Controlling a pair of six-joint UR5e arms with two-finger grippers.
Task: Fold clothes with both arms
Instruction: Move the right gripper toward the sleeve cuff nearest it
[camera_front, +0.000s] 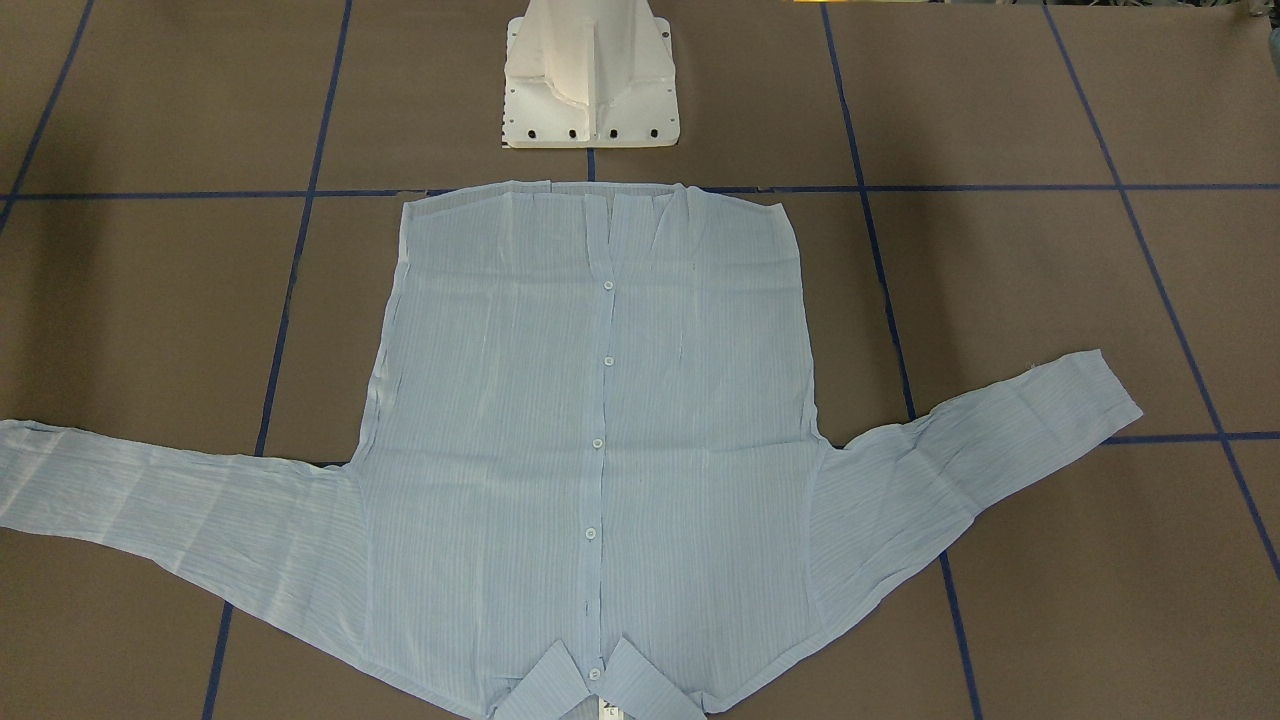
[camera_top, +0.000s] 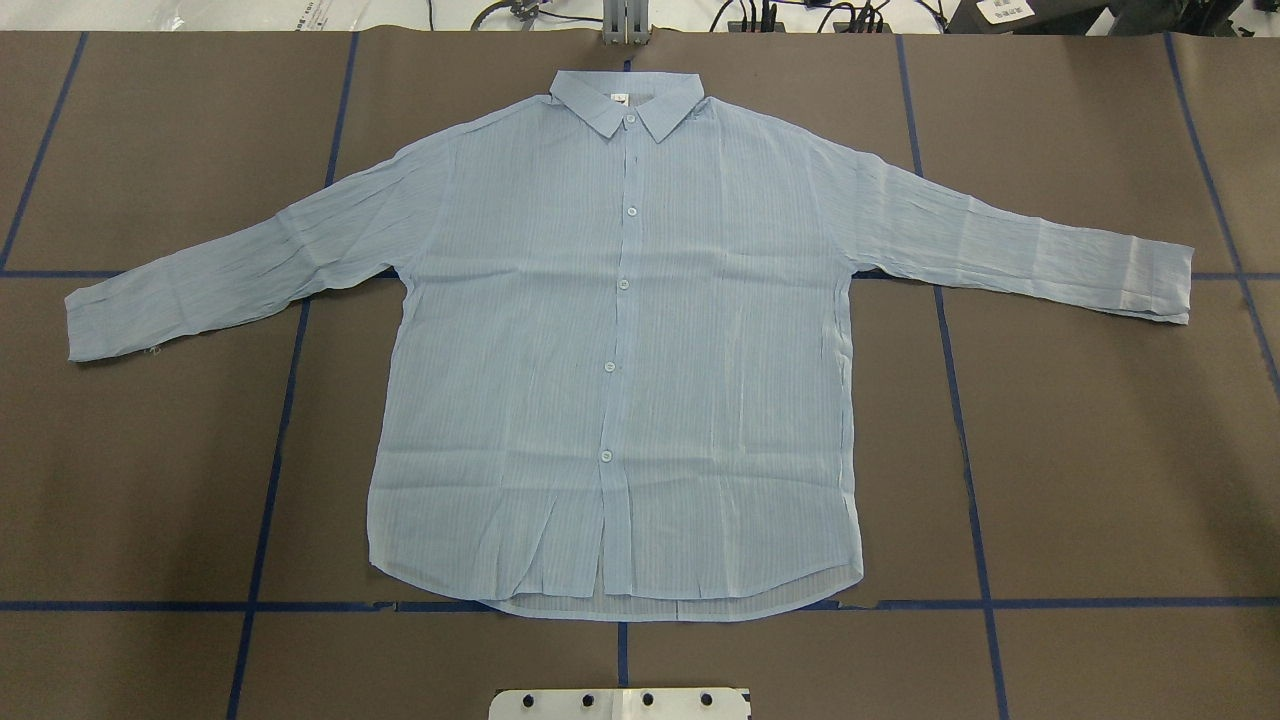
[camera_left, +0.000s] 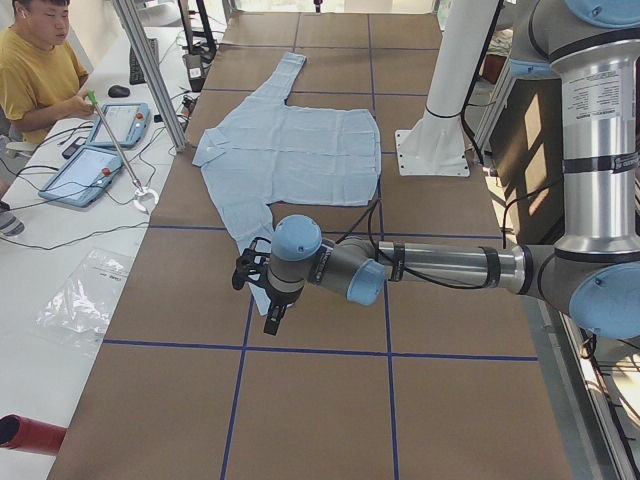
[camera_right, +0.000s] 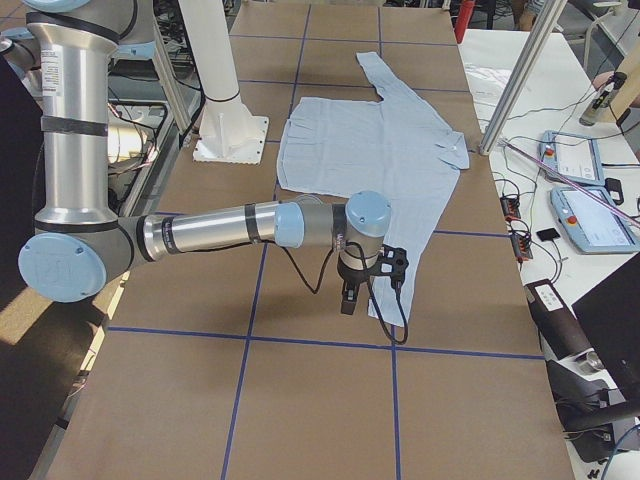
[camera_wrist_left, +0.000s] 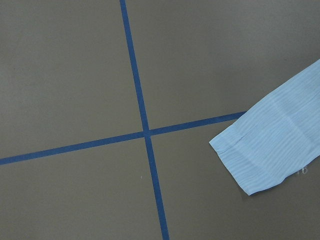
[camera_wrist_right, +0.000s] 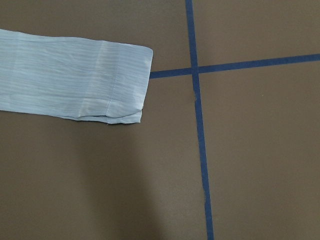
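The pale-blue striped shirt (camera_top: 620, 350) lies flat and buttoned on the brown table, collar away from the robot and both sleeves spread out (camera_front: 600, 420). In the exterior left view my left gripper (camera_left: 272, 318) hangs over the near sleeve end of the shirt (camera_left: 290, 160); I cannot tell if it is open or shut. In the exterior right view my right gripper (camera_right: 347, 298) hovers by the other sleeve end of the shirt (camera_right: 370, 150), state also unclear. The left wrist view shows a cuff (camera_wrist_left: 270, 155) at the right, and the right wrist view shows a cuff (camera_wrist_right: 75, 80) at the upper left. No fingers appear in either wrist view.
The white pedestal base (camera_front: 590, 80) stands just behind the shirt's hem. Blue tape lines (camera_top: 960, 430) grid the brown table. A person (camera_left: 40, 70) sits at a side bench with tablets (camera_left: 85, 175). A slanted metal post (camera_right: 525, 75) rises by the collar.
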